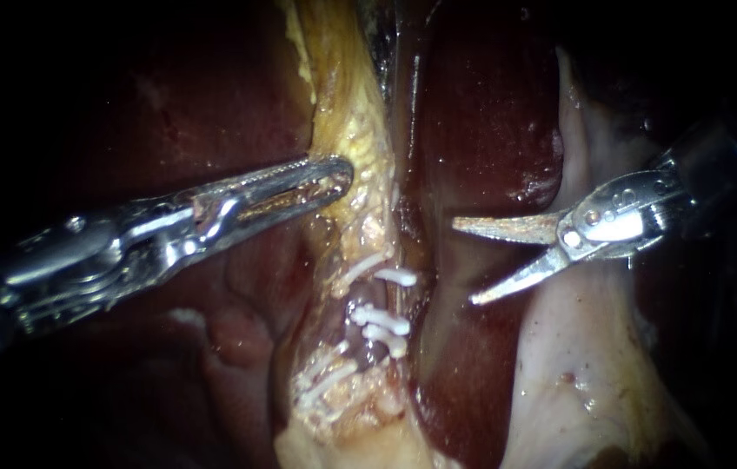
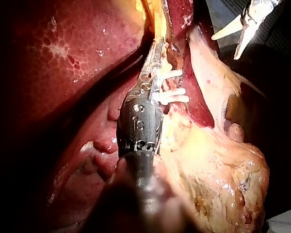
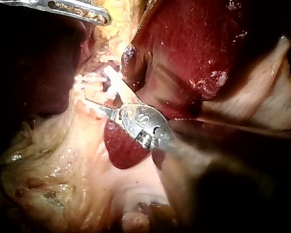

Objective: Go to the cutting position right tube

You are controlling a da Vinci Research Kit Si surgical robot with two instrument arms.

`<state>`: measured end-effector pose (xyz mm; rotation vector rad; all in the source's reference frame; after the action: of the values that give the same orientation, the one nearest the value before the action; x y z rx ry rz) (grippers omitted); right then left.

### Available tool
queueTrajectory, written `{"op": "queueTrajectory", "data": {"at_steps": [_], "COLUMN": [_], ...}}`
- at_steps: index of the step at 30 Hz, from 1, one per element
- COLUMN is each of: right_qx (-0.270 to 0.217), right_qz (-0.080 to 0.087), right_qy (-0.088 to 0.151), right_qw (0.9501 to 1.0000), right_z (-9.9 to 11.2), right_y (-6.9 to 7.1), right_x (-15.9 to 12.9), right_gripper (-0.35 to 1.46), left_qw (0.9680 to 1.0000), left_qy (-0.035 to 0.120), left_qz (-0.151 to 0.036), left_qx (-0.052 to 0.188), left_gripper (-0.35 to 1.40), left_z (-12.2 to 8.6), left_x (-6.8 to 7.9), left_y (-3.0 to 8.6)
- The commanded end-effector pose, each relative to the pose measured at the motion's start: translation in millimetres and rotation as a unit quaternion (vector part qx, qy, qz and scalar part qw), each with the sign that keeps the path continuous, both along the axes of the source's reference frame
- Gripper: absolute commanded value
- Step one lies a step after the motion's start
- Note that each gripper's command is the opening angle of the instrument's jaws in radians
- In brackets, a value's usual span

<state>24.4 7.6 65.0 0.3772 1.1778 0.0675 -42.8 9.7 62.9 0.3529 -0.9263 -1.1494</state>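
Dark all round, only the middle is lit. Wet, dark red liver (image 1: pixel 481 130) fills the back. A pale flap (image 1: pixel 577 347) rises on the right, under the right instrument's shaft. A yellow fatty strip (image 1: pixel 342 95) runs top to bottom through the centre. The left instrument (image 1: pixel 338 178) pinches the strip's edge, above the clips (image 1: pixel 396 277). The right instrument (image 1: pixel 466 260) has its blades spread, tips aimed at the strip and apart from it, with bare liver between. The right tube (image 1: pixel 388 301) sits on the strip's right edge, between clips.
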Motion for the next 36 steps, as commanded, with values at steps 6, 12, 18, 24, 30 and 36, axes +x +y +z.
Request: {"op": "queueTrajectory", "data": {"at_steps": [6,12,18,24,30,36], "right_qx": [0.062,0.137,0.197,0.246,0.255,0.262], "right_qz": [-0.005,-0.03,-0.038,-0.034,-0.029,-0.023], "right_qy": [0.001,-0.036,-0.06,-0.088,-0.097,-0.102], "right_qw": [0.9981,0.9895,0.9779,0.9647,0.9618,0.9594], "right_z": [1.2,4.6,7.5,9.5,10.8,12.2], "right_y": [-1.8,-5.5,-8.0,-9.1,-8.4,-7.3], "right_x": [0.6,2.9,5.3,5.9,6.5,7.2], "right_gripper": [1.42,1.41,1.39,1.34,1.32,1.25], "left_qw": [1.0,0.9997,0.999,0.9982,0.9976,0.9975], "left_qy": [-0.006,-0.015,-0.024,-0.029,-0.03,-0.029], "left_qz": [0.003,-0.016,-0.03,-0.043,-0.05,-0.052], "left_qx": [0.004,-0.009,-0.022,-0.03,-0.037,-0.037], "left_gripper": [-0.35,-0.35,-0.35,-0.35,-0.35,-0.35], "left_z": [-1.8,-5.8,-9.0,-12.1,-14.1,-14.6], "left_x": [1.6,4.7,8.2,11.0,11.8,11.7], "left_y": [0.8,2.3,2.6,3.1,3.1,2.8]}}
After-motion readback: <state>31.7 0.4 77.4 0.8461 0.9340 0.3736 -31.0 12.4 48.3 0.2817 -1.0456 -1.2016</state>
